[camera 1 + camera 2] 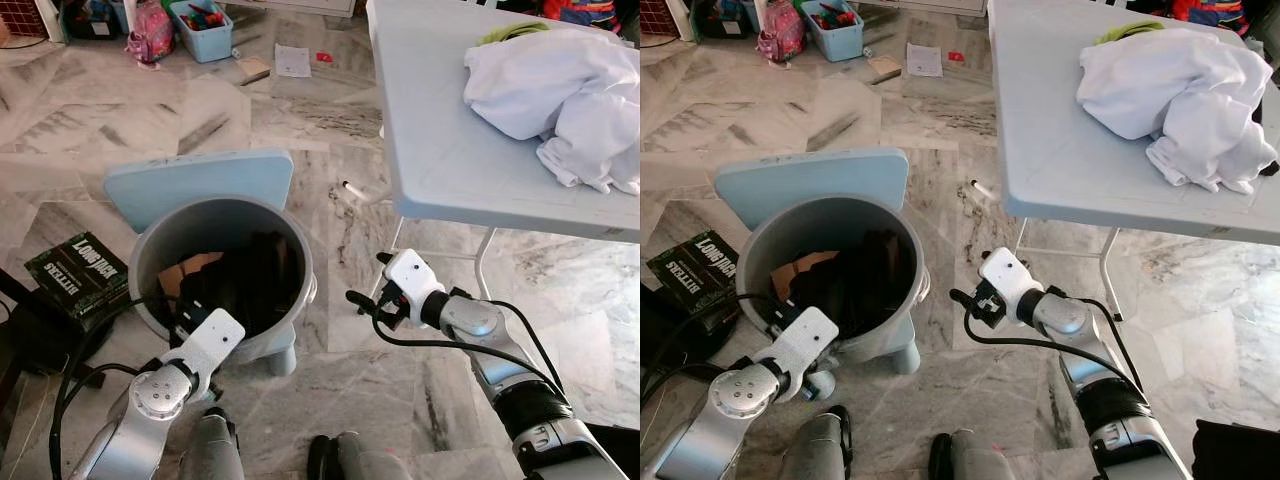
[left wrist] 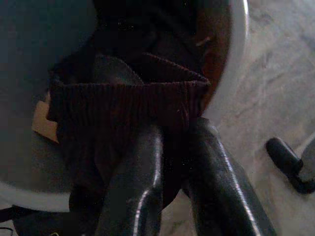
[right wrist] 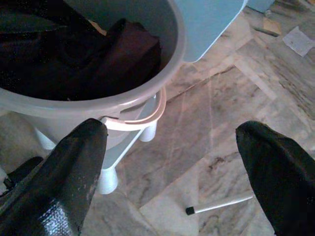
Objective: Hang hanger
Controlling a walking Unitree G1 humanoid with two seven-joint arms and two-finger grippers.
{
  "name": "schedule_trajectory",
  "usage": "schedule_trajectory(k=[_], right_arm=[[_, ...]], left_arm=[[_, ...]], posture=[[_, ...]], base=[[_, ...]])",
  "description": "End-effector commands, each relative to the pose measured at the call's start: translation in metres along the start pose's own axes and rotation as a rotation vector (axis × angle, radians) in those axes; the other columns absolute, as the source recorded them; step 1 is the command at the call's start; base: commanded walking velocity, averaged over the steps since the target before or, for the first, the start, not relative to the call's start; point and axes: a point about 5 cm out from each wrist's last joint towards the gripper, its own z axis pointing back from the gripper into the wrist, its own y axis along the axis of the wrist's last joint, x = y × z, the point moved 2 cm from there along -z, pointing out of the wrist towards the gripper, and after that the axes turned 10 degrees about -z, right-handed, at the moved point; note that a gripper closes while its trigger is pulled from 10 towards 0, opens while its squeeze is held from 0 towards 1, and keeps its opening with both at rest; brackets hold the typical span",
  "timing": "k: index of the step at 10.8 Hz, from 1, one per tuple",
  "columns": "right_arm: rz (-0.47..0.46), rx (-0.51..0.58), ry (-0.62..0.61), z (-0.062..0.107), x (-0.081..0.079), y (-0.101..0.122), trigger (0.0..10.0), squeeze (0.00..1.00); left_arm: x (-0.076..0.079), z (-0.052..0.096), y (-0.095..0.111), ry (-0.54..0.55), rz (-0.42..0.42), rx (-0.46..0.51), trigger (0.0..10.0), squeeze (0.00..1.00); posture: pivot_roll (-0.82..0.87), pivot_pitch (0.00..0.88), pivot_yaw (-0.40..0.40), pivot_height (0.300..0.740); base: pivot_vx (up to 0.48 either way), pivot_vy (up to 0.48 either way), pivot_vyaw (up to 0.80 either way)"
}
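A grey bucket (image 1: 225,204) stands on a light blue stool (image 1: 200,180) and holds a dark garment (image 1: 250,280) with a ribbed band (image 2: 123,98). My left gripper (image 2: 177,130) reaches down into the bucket's near side, shut on that dark cloth, with fabric pinched between the fingers (image 2: 142,167). My right gripper (image 1: 362,300) hovers over the floor just right of the bucket, open wide with nothing between its fingers (image 3: 74,162). The bucket's pale handle (image 3: 142,120) hangs on the side facing it.
A white folding table (image 1: 430,130) at the right carries a heap of white cloth (image 1: 560,90). A black box (image 1: 80,270) lies left of the stool. A white table leg rests on the marble floor. A blue bin (image 1: 205,25) and pink bag (image 1: 150,30) stand far back.
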Motion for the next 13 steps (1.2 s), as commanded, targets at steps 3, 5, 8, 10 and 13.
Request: schedule_trajectory(k=[3,5,8,10,13], right_arm=[[0.017,0.003,-0.038,0.002,0.01,0.001,10.0,1.0],[0.023,0.011,-0.052,0.002,0.013,0.003,10.0,1.0],[0.036,0.026,-0.073,0.0,0.016,0.006,10.0,1.0],[0.04,0.027,-0.076,-0.001,0.017,0.007,10.0,1.0],[0.045,0.024,-0.084,0.002,0.02,0.005,10.0,1.0]], left_arm=[[-0.031,-0.001,0.015,0.305,-0.012,0.11,0.0,0.0],[-0.043,0.005,0.038,0.42,-0.006,0.258,0.0,0.0],[-0.054,0.013,0.068,0.558,0.002,0.455,0.0,0.0],[-0.054,0.011,0.068,0.56,0.003,0.47,0.0,0.0],[-0.019,0.004,0.047,0.28,0.157,0.36,0.0,0.0]], posture=[[0.02,0.15,-0.15,0.74],[0.02,0.146,-0.156,0.74],[0.02,0.138,-0.159,0.74],[0.02,0.134,-0.162,0.74],[0.02,0.139,-0.161,0.74]], base=[[0.0,0.0,0.0],[0.0,0.0,0.0],[0.0,0.0,0.0],[0.0,0.0,0.0],[0.0,0.0,0.0]])
